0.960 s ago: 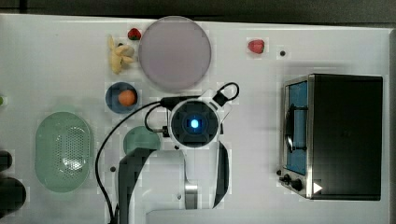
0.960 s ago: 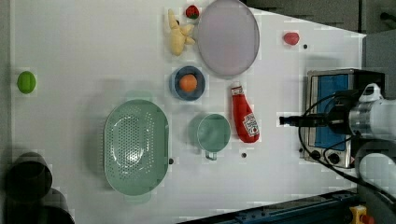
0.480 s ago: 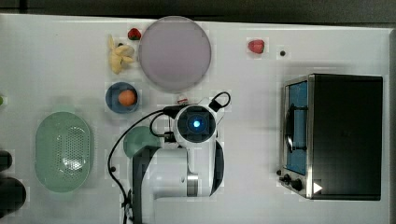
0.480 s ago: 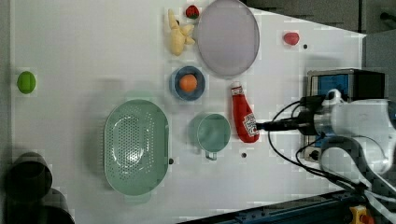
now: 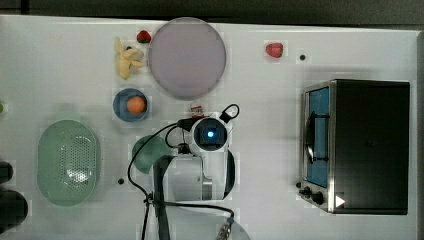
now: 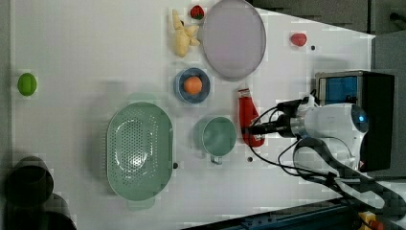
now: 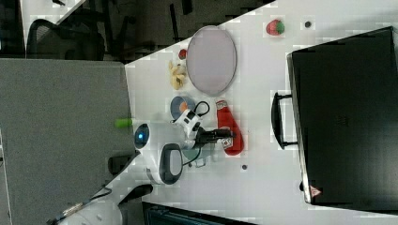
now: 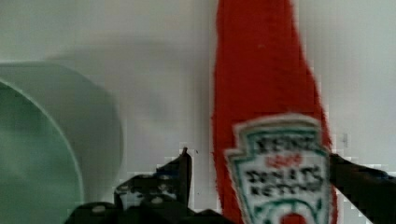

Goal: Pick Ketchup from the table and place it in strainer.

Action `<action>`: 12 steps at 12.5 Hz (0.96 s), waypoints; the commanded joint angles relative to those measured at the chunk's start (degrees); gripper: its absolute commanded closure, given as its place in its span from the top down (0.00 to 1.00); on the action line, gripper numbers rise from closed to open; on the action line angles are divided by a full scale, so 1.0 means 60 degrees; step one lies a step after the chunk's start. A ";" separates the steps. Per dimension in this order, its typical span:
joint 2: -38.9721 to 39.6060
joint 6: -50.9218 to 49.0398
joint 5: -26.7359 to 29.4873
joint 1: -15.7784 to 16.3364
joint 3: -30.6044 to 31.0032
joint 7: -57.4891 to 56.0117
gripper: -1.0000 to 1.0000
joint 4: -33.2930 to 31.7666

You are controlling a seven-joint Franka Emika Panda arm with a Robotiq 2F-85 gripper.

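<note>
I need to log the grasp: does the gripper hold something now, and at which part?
Nothing is held yet. The open gripper has its fingers on either side of the ketchup at its label, not closed on it.

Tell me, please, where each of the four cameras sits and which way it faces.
Top view: overhead, looking straight down at the table; the arm's wrist covers most of the ketchup.
Left view: high, angled down; strainer, green cup, and the arm reaching in from the left view's right.
Right view: high from the opposite side; the arm enters from the right view's lower left.
Wrist view: on the wrist, close on the ketchup, hand fingers either side of the label.
Left and right views share the ketchup and the purple plate.
</note>
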 commanded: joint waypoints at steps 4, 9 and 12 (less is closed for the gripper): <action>0.0196 0.0722 -0.0063 0.0028 -0.0110 -0.0342 0.84 -0.0102; -0.0538 0.0392 -0.0043 0.0029 0.0009 -0.0286 0.64 -0.0097; -0.1995 -0.0704 -0.0018 0.0041 0.0309 -0.0148 0.64 0.0073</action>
